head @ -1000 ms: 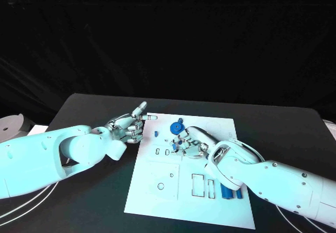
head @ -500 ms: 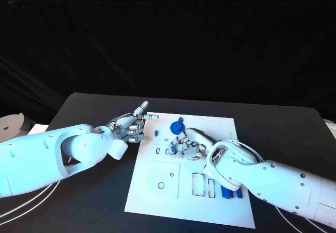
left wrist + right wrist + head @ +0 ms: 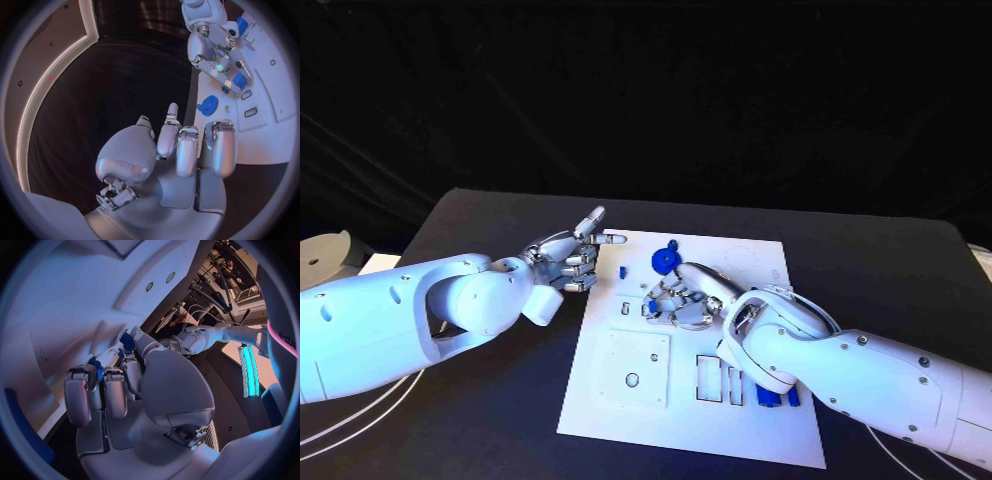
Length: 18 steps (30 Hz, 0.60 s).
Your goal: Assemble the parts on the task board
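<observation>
The white task board point(image 3: 632, 420) lies in the middle of the black table. My right hand point(image 3: 682, 297) bends down over its far half, fingers curled round a small blue part point(image 3: 97, 366) at the fingertips. Just beyond it stands a round blue part point(image 3: 664, 262), also visible in the left wrist view point(image 3: 208, 105). A tiny blue piece point(image 3: 622, 270) sits near the board's left edge. My left hand point(image 3: 564, 262) hovers at that edge, most fingers curled in on nothing, one finger pointing away. Blue bars point(image 3: 776, 396) lie beside empty slots at the board's near right.
A pale round object point(image 3: 322, 255) sits at the table's left edge. Cables point(image 3: 358, 425) trail under my left arm. The board's near half has a square plate point(image 3: 633, 370) and narrow slots point(image 3: 720, 380). Bare black table point(image 3: 877, 260) extends to the right.
My right hand has edged a little to the left and toward me over the board. The left hand keeps its place and pose.
</observation>
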Each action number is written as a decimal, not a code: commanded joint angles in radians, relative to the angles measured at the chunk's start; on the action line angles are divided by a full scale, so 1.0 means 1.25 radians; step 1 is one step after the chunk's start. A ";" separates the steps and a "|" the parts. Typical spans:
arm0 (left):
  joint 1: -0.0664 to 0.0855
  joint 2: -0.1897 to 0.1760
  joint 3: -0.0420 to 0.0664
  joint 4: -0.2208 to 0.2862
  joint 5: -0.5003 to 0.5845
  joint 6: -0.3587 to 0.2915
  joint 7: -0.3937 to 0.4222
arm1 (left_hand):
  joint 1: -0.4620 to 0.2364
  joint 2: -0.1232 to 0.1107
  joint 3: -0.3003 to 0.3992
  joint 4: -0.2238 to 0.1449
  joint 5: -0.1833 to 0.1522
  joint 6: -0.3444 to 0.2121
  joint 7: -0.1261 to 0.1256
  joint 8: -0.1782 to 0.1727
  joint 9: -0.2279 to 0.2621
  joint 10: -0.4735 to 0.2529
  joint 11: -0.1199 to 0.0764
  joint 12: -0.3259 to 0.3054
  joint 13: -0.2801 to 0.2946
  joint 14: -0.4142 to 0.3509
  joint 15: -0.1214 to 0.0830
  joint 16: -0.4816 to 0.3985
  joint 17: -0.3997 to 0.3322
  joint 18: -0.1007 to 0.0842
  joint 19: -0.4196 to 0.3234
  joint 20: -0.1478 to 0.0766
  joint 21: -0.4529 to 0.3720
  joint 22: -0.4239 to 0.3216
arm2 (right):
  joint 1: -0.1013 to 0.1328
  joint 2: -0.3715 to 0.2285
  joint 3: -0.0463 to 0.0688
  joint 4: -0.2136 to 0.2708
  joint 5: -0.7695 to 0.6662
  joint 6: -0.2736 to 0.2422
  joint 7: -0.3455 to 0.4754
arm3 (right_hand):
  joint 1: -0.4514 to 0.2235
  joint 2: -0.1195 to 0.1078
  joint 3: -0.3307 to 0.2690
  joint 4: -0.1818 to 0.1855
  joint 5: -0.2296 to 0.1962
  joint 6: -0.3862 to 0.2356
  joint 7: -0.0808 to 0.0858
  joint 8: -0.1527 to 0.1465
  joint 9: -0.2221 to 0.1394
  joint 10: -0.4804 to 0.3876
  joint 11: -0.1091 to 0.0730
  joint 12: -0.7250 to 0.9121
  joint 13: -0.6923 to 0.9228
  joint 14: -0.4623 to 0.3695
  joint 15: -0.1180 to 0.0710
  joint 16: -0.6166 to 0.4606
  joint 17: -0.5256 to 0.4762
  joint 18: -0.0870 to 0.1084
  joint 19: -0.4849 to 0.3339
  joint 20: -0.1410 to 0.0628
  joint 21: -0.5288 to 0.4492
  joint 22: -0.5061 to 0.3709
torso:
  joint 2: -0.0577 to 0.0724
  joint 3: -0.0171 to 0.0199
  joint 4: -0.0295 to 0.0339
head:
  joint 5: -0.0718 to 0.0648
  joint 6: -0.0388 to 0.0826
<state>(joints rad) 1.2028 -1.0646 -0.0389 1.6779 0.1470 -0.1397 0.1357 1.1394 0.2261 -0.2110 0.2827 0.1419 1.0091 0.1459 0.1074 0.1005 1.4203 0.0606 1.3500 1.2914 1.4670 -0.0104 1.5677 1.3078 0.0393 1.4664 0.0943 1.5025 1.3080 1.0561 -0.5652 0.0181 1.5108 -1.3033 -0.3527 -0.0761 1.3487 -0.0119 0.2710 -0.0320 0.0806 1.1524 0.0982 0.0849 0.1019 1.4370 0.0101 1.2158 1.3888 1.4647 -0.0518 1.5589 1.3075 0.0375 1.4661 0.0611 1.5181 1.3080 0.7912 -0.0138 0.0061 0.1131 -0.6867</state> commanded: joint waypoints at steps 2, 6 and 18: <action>0.001 0.002 0.001 0.000 0.003 0.005 0.000 | 0.007 -0.001 -0.001 -0.004 0.003 -0.008 0.000 -0.005 -0.001 -0.002 0.002 -0.004 -0.001 0.083 0.004 0.002 0.210 -0.004 0.026 0.005 0.001 0.084 | -0.001 0.001 0.000 -0.003 -0.001 0.009 -0.004 | -0.004 0.001 0.004 -0.002 -0.001 0.008 -0.003 0.003 0.000 -0.010 0.002 -0.009 -0.051 0.080 -0.002 -0.003 0.190 -0.007 0.031 -0.005 -0.002 0.112 | -0.001 0.0001 -0.0013 | 0.001 -0.001; 0.001 0.002 0.001 0.000 0.003 0.006 -0.001 | 0.007 -0.001 -0.001 -0.004 0.003 -0.008 0.000 -0.005 -0.001 -0.002 0.002 -0.004 -0.001 0.083 0.004 0.002 0.210 -0.004 0.026 0.005 0.001 0.084 | -0.001 0.003 0.000 -0.009 -0.001 0.018 -0.009 | -0.005 -0.001 0.005 -0.004 -0.004 0.005 -0.001 0.002 -0.001 -0.019 0.003 -0.025 -0.060 0.081 -0.001 -0.001 0.193 -0.007 0.030 -0.005 -0.003 0.110 | 0.000 -0.0002 -0.0017 | 0.001 -0.002; 0.001 0.004 0.001 -0.001 0.003 0.008 -0.002 | 0.007 -0.001 -0.001 -0.004 0.003 -0.008 0.000 -0.005 -0.001 -0.002 0.002 -0.004 -0.001 0.083 0.004 0.002 0.210 -0.004 0.026 0.005 0.001 0.084 | -0.001 0.008 -0.002 -0.028 -0.010 0.029 -0.018 | -0.004 -0.002 0.007 -0.008 -0.011 0.002 0.002 0.000 -0.002 -0.037 0.005 -0.055 -0.079 0.082 0.001 0.002 0.198 -0.006 0.028 -0.003 -0.005 0.107 | -0.001 0.0002 -0.0005 | 0.002 -0.007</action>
<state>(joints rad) 1.2028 -1.0611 -0.0389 1.6765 0.1477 -0.1395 0.1314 1.1393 0.2261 -0.2110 0.2827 0.1419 1.0091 0.1459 0.1074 0.1005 1.4203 0.0606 1.3500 1.2915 1.4671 -0.0104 1.5678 1.3077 0.0393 1.4665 0.0943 1.5024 1.3078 1.0580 -0.5547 0.0184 1.4807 -1.3031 -0.3425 -0.0843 1.3456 -0.0154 0.2777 -0.0390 0.0709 1.1523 0.0981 0.0845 0.0983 1.4005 0.0164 1.1508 1.3789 1.4647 -0.0518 1.5588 1.3074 0.0375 1.4660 0.0611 1.5181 1.3078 0.7906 -0.0134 0.0057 0.1147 -0.6945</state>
